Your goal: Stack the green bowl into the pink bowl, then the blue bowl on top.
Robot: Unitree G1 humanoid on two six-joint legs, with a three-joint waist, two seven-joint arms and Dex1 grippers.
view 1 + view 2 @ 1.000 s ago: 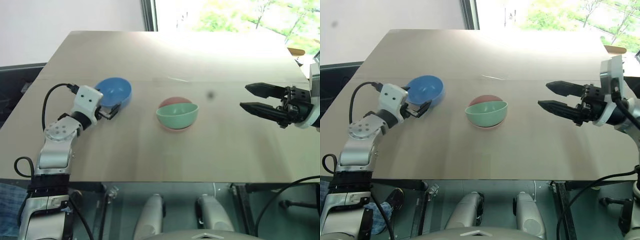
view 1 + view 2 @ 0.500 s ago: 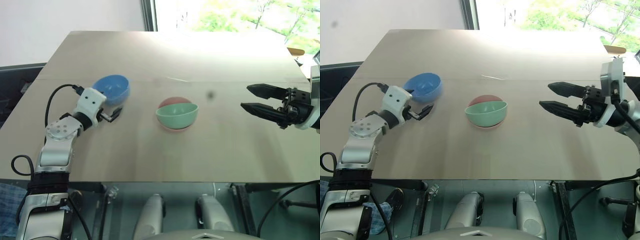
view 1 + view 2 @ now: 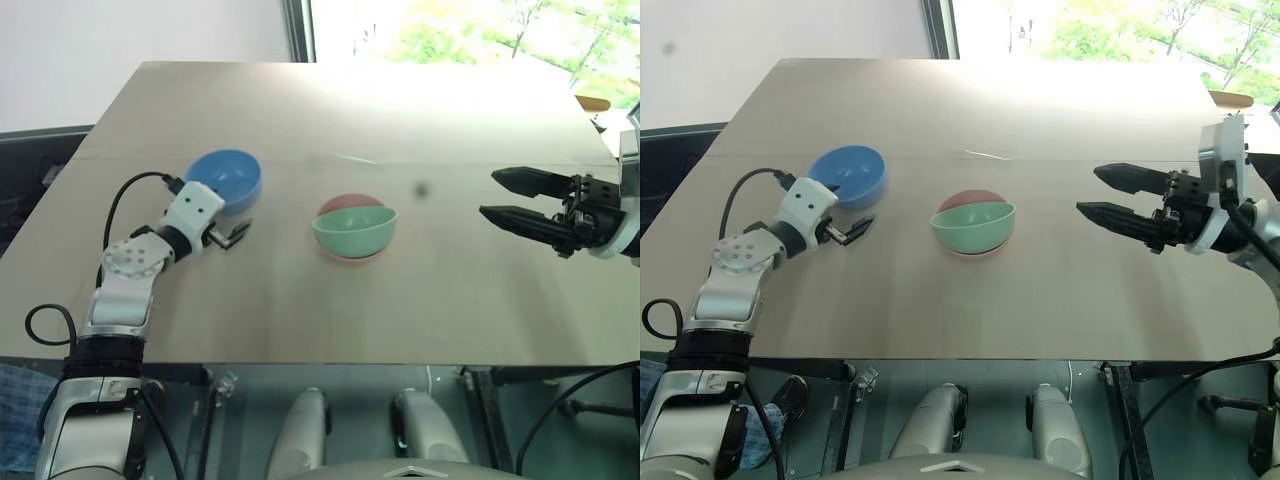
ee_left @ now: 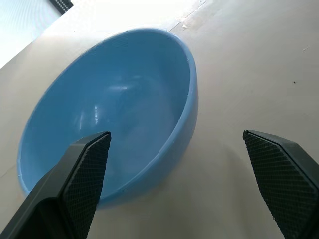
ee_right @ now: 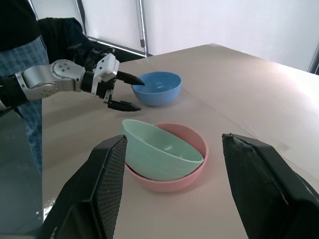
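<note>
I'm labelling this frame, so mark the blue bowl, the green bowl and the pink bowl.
blue bowl [image 3: 226, 176]: left eye view, on its inner hollow.
green bowl [image 3: 352, 233]: left eye view, on its outer front wall.
pink bowl [image 5: 192, 139]: right wrist view, on the inner wall left bare beside the green one.

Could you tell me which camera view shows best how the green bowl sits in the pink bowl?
The right wrist view: the green bowl lies tilted inside the pink bowl, its near rim raised. The eye views show the pair small and partly overlapped; the left wrist view frames the blue bowl.

left hand [image 3: 232, 234] off blue bowl [image 3: 228, 176]
</note>
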